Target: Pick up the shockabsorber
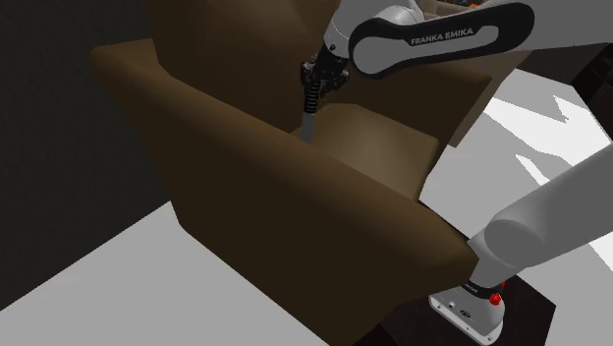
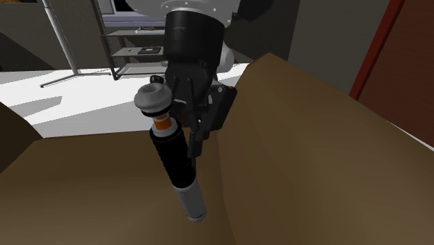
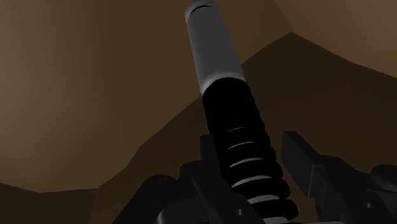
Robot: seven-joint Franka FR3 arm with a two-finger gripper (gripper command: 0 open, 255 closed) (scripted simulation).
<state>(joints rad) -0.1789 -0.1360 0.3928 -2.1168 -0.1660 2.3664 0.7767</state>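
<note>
Shock absorber [image 2: 174, 156]: it hangs tilted over the seat [image 1: 378, 147] of a brown armchair [image 1: 246, 167]. You see a grey cap on top, an orange band under it, then the black coil, with the grey rod pointing down.
Pincer [image 2: 186, 124]: it is pinching the shock absorber near its upper end. In the wrist view one finger [image 3: 210, 153] lies against the coil and the other [image 3: 299, 159] sits just beside it.
Hidden from you: in the shoulder view the near armrest [image 1: 324, 226] covers the seat under the rod tip, so you cannot tell whether tip and cushion touch.
Cut off: the wrist view loses the cap end at the frame's edge.
Edges: the backrest and armrests wall the seat, which is open above.
Beyond: the stand [image 1: 472, 307] is well away from the chair. A shelf unit [image 2: 132, 42] stands well apart across a pale floor [image 2: 83, 104].
</note>
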